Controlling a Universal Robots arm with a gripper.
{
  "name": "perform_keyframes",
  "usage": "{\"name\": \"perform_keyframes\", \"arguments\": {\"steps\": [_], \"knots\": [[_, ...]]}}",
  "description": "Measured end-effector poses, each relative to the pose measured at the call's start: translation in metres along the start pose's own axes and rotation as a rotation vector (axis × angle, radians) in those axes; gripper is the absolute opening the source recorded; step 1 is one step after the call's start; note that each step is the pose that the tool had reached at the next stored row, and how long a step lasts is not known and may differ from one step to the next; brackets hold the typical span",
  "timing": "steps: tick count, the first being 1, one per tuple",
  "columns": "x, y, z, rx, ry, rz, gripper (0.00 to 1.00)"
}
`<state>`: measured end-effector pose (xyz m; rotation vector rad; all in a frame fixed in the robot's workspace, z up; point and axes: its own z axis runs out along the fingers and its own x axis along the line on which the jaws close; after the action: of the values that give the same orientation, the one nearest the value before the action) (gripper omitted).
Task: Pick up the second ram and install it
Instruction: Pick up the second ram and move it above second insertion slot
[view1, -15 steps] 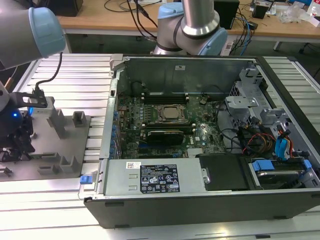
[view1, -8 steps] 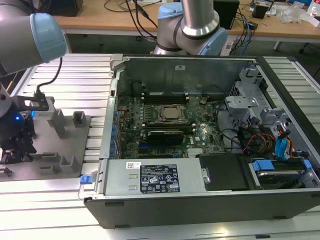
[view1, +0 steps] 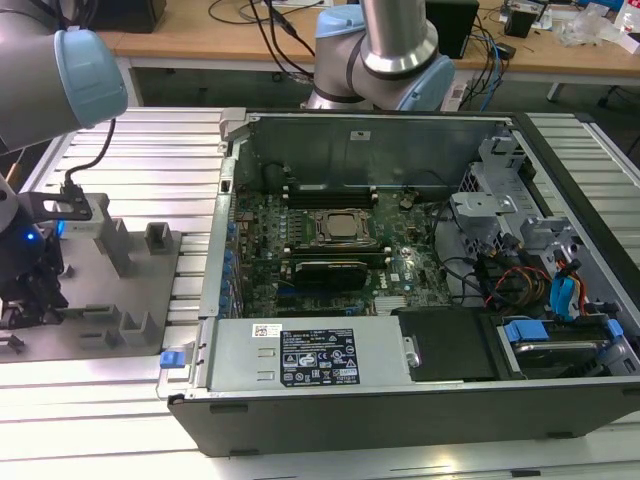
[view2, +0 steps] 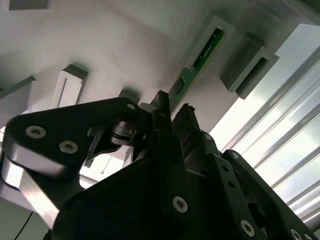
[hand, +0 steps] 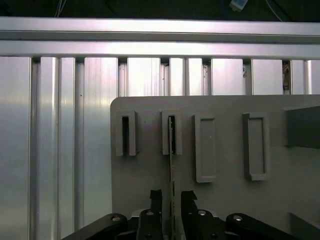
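I count two arms, one gripper (hand: 172, 198) with two dark fingers (hand: 156, 201), and one ram stick (hand: 171, 167) in front of it. The stick sits on the grey plate (hand: 145, 175), which lies on the ribbed metal table (hand: 60, 150) at the exterior view's left, well apart from the single open computer case (view1: 400, 405). In the first wrist view the plate carries four raised holders in a row: two narrow slotted ones (hand: 126, 133) and two wider ones (hand: 205, 147). The stick stands on its long edge (from here it is little more than a thin line). Its long axis runs flat along the plate. One end is tucked into the second narrow holder (hand: 165, 132), and the rest runs through the gap between the fingers. In the second wrist view its green face (view2: 197, 62) shows, running from that holder down toward the fingertips. The fingers stand a little way apart with one on each side of the stick. A sliver of plate shows between each finger and the board, so the gripper straddles the stick but has hold of nothing.
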<state>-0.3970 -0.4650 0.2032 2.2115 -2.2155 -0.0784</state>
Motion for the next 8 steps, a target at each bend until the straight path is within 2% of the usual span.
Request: {"name": "perform_keyframes", "arguments": {"steps": [1,2,3,4,8], "knots": [[0.0000,0.0000,0.0000,0.0000,0.0000,0.000,0.22],[0.0000,0.0000,-0.0001,-0.0001,0.0001,0.000,0.22],[0.0000,0.0000,0.0000,0.0000,0.0001,0.000,0.15],[0.0000,0.0000,0.0000,0.0000,0.0000,0.000,0.13],[0.0000,0.0000,0.0001,0.0000,0.0000,0.000,0.13]]}}
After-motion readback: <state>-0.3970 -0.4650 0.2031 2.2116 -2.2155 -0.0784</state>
